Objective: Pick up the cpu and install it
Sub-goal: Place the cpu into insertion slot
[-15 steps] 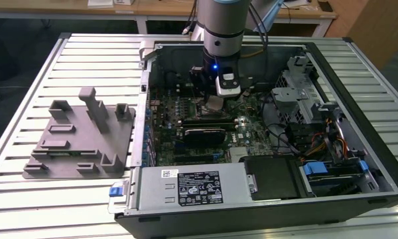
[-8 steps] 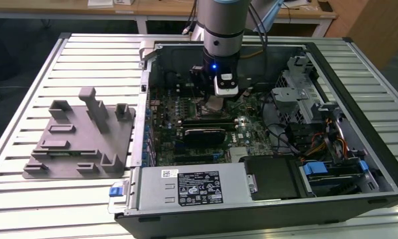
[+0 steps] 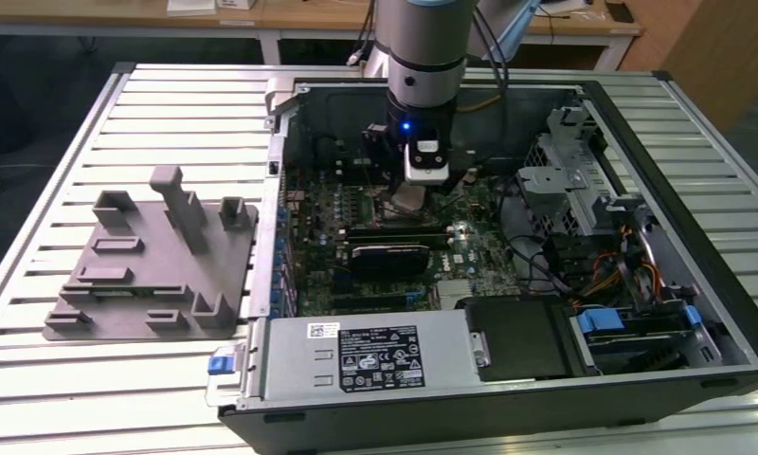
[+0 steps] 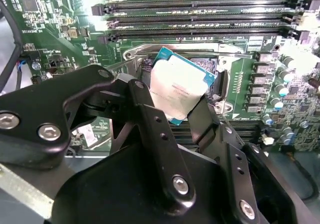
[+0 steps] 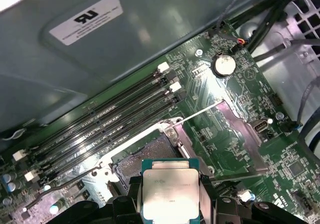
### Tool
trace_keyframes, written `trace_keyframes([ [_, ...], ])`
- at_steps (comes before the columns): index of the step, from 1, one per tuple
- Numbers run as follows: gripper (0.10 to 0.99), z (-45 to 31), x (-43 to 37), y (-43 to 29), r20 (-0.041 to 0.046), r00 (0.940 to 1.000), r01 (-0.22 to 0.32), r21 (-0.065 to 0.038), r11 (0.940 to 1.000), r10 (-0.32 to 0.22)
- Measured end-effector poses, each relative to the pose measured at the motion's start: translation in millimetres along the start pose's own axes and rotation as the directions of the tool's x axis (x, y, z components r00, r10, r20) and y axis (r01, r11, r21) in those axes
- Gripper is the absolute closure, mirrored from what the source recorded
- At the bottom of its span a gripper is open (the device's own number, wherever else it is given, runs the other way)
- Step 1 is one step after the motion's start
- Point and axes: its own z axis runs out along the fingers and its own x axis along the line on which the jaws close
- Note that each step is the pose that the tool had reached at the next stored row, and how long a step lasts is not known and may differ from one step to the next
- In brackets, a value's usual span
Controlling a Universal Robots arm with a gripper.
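The cpu (image 4: 177, 86), a small square chip with a silvery top and a thin teal rim, is clamped between my black fingers (image 4: 145, 108). My gripper (image 4: 175, 103) is shut on its two opposite edges. It hangs tilted just above the open black-framed socket (image 4: 202, 63) of the green motherboard. In the first wrist view the cpu (image 5: 170, 194) sits in the gripper (image 5: 170, 200) just short of the bare socket (image 5: 142, 156), whose metal load plate (image 5: 235, 129) is swung open. In the exterior view the gripper (image 3: 411, 195) is down inside the open computer case, over the middle of the board.
A grey fixture plate (image 3: 152, 275) with upright posts lies on the slatted table at the exterior view's left. Memory slots (image 4: 200, 13) run beside the socket. A power supply (image 3: 367, 355), a drive cage (image 3: 582, 190) and loose cables (image 3: 606, 275) crowd the case.
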Motion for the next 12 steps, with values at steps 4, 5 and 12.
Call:
trace_keyframes([
  [4, 0.545, 0.0, 0.0, 0.0, 0.0016, 0.9996, -0.029, 0.001, 0.9996, 0.029],
  [5, 0.545, 0.0, 0.0, 0.0, 0.0019, 0.9993, -0.036, 0.001, 0.9993, 0.036],
  [12, 0.545, 0.0, 0.0, 0.0, 0.0048, 0.9962, -0.087, 0.002, 0.9962, 0.087],
])
